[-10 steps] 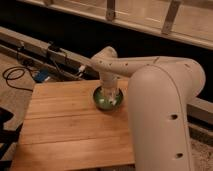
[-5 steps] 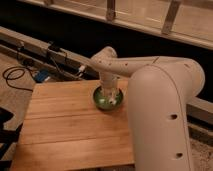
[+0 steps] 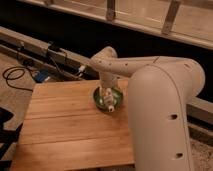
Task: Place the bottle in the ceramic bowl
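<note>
The gripper has opened over the last second, but the arm (image 3: 150,85) keeps the same bent pose and the gripper (image 3: 108,98) stays directly above the ceramic bowl (image 3: 100,97), just right of the frame's centre. That stillness suggests the placing step is at or near its end, with the robot holding position over the target rather than travelling.

The bottle (image 3: 110,102) appears as a slim pale shape reaching down into the bowl, its narrow end pointing toward the lower edge of the rim. It lies within the bowl's outline, and it rests in the bowl rather than hanging from the gripper. The gripper has let go of it.

The bowl is small, round and glossy green, with a darker rim and pale patches inside. It sits near the upper right edge of a wooden table (image 3: 65,130) made of broad planks with a warm, matte grain. The arm is smooth, rounded white plastic, and its thick forearm fills the right side of the frame. Dark cables (image 3: 17,75) trail on the floor at the upper left.
</note>
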Motion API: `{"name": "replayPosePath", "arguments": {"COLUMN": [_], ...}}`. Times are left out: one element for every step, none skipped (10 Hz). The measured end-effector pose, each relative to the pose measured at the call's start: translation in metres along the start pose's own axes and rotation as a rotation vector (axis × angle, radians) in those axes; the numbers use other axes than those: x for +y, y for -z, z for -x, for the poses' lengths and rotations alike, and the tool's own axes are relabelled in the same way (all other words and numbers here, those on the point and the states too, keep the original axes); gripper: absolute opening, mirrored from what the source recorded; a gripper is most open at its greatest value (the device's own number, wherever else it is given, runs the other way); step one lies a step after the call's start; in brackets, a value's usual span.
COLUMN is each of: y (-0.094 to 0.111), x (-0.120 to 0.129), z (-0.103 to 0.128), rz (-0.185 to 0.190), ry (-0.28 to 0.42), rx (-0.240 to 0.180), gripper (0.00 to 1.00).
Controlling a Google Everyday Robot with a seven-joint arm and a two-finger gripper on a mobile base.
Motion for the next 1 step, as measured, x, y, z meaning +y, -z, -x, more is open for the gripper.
{"name": "replayPosePath", "arguments": {"y": [0.0], "x": [-0.0001], "z": [0.0], "rz": [0.0], "ry": [0.0], "rx": [0.0], "gripper": [0.8]}}
